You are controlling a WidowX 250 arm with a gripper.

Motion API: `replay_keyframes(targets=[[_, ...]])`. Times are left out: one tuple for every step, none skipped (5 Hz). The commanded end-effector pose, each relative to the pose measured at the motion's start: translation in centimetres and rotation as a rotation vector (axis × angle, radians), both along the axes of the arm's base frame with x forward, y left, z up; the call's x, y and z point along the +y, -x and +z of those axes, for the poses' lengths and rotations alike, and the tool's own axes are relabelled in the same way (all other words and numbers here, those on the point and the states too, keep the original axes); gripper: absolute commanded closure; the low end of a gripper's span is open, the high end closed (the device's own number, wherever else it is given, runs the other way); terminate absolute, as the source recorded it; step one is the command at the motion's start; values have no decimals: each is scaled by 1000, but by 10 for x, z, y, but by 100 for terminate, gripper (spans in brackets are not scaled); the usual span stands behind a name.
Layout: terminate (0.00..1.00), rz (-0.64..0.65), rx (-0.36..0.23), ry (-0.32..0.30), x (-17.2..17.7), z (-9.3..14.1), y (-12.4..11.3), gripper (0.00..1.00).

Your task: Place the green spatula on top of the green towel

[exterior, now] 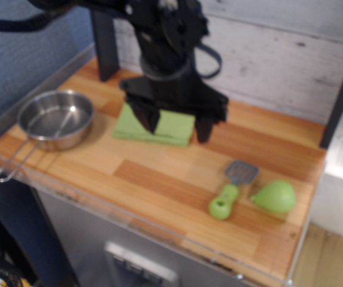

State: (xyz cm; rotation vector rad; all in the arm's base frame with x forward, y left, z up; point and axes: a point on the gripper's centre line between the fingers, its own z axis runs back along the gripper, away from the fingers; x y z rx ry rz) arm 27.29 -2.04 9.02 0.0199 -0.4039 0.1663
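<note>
The green spatula [231, 188] lies flat on the wooden counter at the front right, lime handle toward the front edge, grey slotted blade toward the back. The green towel [172, 127] lies folded at the back middle, partly hidden behind my arm. My gripper [177, 127] hangs open above the towel's front edge, its two dark fingers [148, 118] spread wide and empty. It is well to the left of the spatula. The frame is blurred.
A steel pan [55, 118] with a wire handle sits at the left. A light-green pear-shaped object [275, 197] lies right of the spatula. A black post [104, 48] stands at the back left. A clear rim edges the counter [159, 179].
</note>
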Motion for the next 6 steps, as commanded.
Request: replay_keyframes(targets=[[0, -54, 78, 24, -25, -30, 8, 0], [0, -89, 121, 21, -38, -45, 18, 0], [0, -104, 150, 27, -48, -54, 26, 0], [0, -114, 185, 66, -56, -61, 31, 0], [0, -122, 193, 58, -58, -64, 34, 0], [0, -86, 175, 55, -48, -65, 27, 0]])
